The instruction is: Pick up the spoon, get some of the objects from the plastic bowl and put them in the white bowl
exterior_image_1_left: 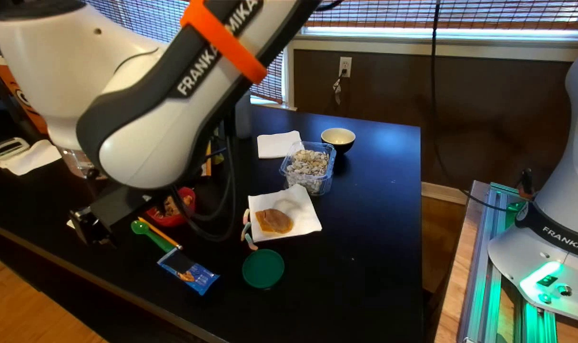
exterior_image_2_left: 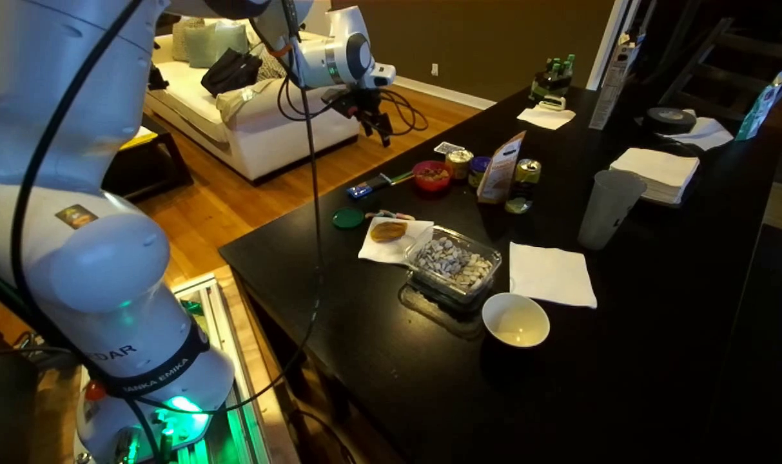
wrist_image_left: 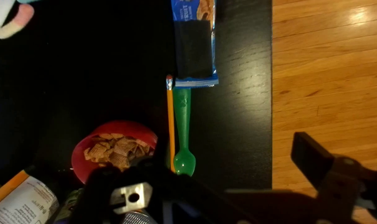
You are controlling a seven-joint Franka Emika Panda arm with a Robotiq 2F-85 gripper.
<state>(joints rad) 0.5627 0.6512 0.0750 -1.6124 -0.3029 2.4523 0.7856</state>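
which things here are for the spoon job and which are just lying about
For the job:
green spoon
clear plastic bowl
pale pieces in it
white bowl

Just lying about:
yellow pencil
blue packet
red bowl
brown pieces in it
green disc
translucent cup

So yeah, the gripper [wrist_image_left: 230,147] was spread pretty wide, fingers [wrist_image_left: 311,160] well apart in the wrist view. In an exterior view it hung in the air, pointing mostly down, with the wrist [exterior_image_2_left: 352,55] just above it. The forearm [exterior_image_1_left: 198,85] slanted up and away from it, and the base [exterior_image_2_left: 207,377], glowing green, stood well apart from it.
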